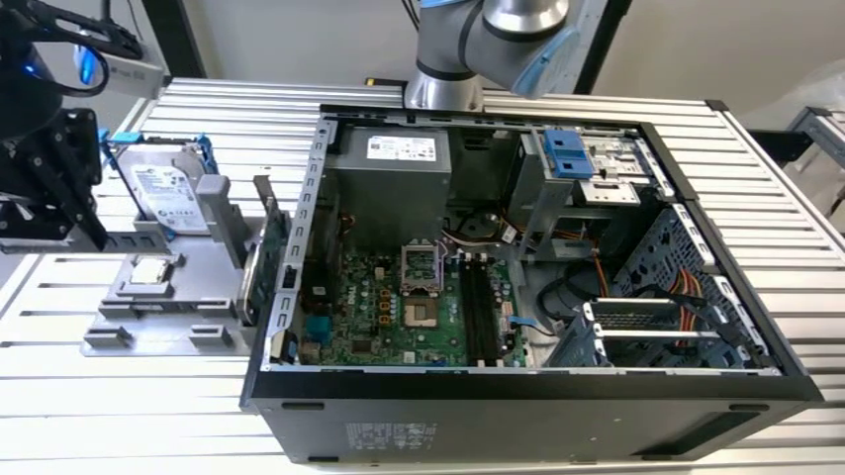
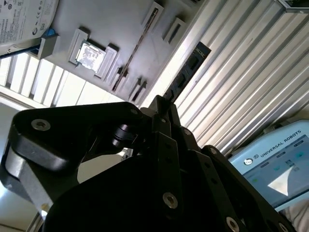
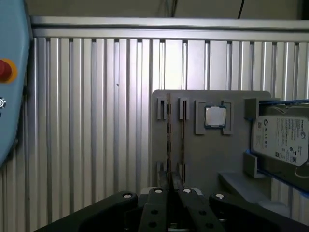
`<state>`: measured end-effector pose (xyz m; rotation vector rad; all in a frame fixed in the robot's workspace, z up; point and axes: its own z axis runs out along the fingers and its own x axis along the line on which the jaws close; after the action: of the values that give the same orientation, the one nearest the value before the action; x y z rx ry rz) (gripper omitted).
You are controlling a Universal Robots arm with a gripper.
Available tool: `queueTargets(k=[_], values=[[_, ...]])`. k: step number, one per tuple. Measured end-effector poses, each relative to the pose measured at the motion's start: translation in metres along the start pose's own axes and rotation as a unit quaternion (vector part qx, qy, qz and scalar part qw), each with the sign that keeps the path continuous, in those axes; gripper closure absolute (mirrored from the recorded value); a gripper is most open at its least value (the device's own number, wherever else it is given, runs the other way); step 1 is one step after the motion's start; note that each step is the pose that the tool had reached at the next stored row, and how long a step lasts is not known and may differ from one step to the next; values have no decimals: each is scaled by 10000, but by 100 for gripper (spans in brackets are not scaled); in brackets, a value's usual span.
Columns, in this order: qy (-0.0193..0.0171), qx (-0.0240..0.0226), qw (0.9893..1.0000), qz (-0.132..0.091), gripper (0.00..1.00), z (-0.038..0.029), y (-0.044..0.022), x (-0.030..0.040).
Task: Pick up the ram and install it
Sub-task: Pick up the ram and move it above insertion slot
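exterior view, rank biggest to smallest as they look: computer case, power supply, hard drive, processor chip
1. computer case, by far the largest
2. power supply
3. hard drive, not far behind the power supply, so that pair is less sure
4. processor chip, plainly the smallest

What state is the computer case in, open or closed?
Open: the computer case lies on its side, panel off, motherboard exposed.

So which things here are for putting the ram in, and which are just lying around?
For the job: the ram, the gripper clamped on it, the open computer case.
Lying about: hard drive, processor chip, green card, grey rack.
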<state>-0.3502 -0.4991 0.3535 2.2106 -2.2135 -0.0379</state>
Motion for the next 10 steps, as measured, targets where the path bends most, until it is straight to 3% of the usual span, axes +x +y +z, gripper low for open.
queueTargets(k=[10], values=[[0, 0, 10000, 0, 100, -111, 3, -1]])
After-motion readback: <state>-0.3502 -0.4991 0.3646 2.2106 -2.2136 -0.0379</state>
